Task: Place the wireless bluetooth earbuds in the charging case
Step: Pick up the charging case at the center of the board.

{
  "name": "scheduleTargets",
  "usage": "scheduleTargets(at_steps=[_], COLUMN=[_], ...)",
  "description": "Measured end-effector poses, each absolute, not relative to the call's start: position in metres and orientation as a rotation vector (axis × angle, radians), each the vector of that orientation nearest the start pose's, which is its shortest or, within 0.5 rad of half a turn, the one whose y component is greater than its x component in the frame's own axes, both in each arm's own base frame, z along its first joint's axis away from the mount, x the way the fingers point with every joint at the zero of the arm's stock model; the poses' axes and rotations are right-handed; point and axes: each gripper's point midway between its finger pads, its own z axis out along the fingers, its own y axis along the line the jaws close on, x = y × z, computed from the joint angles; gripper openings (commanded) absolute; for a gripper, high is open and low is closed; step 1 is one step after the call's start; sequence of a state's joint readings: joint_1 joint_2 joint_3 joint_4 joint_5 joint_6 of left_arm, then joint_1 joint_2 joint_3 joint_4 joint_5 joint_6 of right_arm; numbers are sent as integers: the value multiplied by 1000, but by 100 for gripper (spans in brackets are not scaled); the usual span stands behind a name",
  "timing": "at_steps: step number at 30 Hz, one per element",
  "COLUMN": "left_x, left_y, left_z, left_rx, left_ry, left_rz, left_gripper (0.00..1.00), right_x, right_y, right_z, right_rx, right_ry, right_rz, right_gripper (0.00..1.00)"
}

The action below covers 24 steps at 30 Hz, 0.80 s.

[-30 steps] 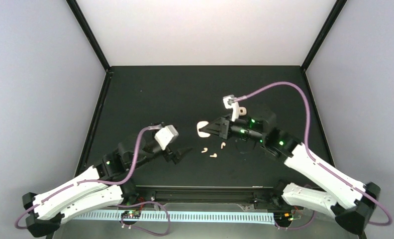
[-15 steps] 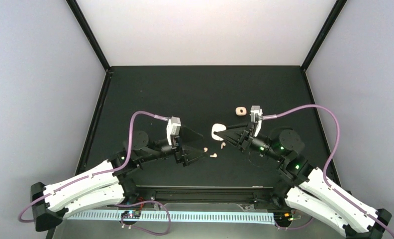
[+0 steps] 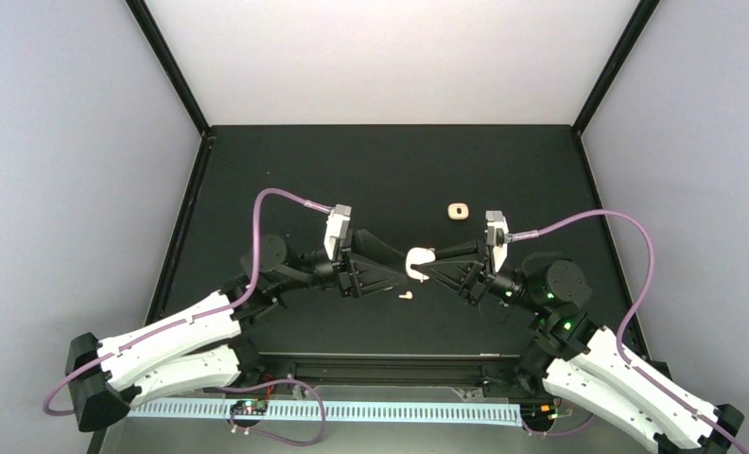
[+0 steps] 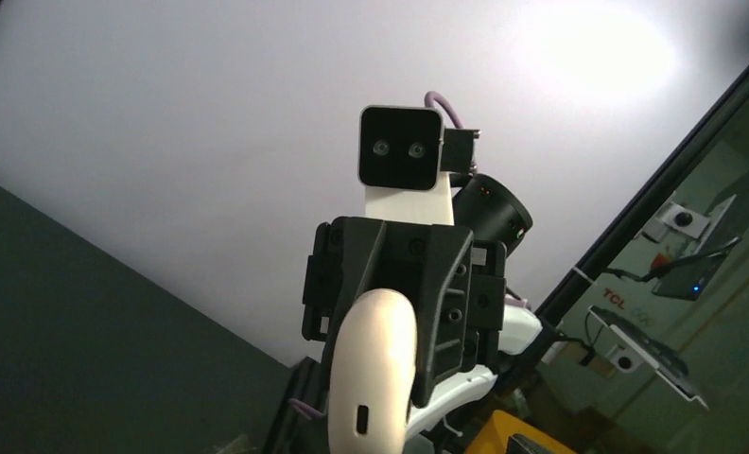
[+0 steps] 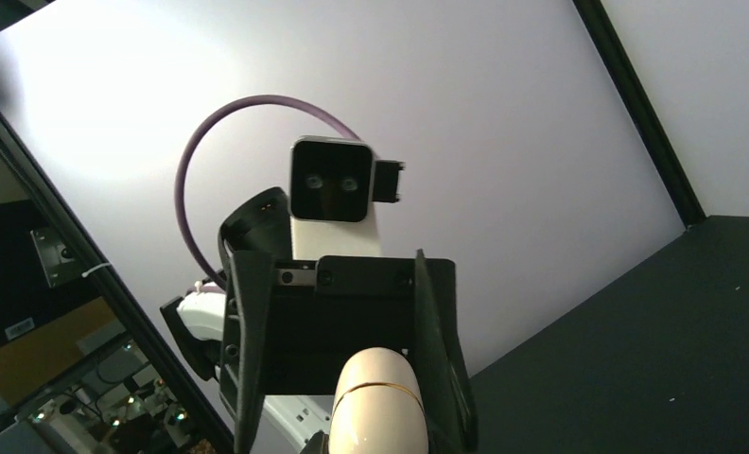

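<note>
— Top view first: where's the case?

— Your right gripper (image 3: 429, 265) is clamped on the charging case (image 3: 414, 260), mid-table, long axis 12-to-6. Your left gripper (image 3: 399, 267) meets it from 9 o'clock, jaws apart, not gripping. One earbud (image 3: 405, 296) lies on the table (image 3: 286, 170) at the case's 6 o'clock, lengthwise 9-to-3.

— And your wrist views?

— Left wrist: case upright, port hole low, facing the camera. Right wrist: rounded end at 12, seam crosswise.

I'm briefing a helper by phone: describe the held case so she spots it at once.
On the black table, find where the left gripper faces the right gripper. The case is the rounded white lump that the right one holds up; the earbud and the small square piece lie loose on the table.
</note>
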<state>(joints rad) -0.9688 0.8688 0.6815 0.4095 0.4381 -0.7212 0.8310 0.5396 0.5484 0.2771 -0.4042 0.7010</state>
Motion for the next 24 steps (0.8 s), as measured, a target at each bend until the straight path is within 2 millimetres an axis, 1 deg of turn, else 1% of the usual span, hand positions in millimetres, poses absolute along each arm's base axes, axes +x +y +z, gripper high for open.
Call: scheduleTargets(at_steps=[6, 10, 15, 20, 24], left_x=[125, 123, 121, 121, 120], left_y=[-322, -322, -323, -324, -325], left_z=[371, 377, 380, 379, 379], left_rx=[635, 647, 652, 653, 659], left_ry=[1511, 1492, 1482, 1486, 1488], left_rz=[-1708, -1728, -1741, -1749, -1756], left_gripper=[59, 50, 49, 45, 46], right_x=[123, 121, 120, 120, 120], right_y=[242, 242, 242, 242, 242], right_z=[378, 379, 380, 380, 380], right_rx=[-501, -511, -511, -505, -504], right_ry=[1399, 1394, 1392, 1395, 1397], right_rz=[1569, 1579, 1586, 1595, 1596], right_gripper=[1, 1, 1, 1, 1])
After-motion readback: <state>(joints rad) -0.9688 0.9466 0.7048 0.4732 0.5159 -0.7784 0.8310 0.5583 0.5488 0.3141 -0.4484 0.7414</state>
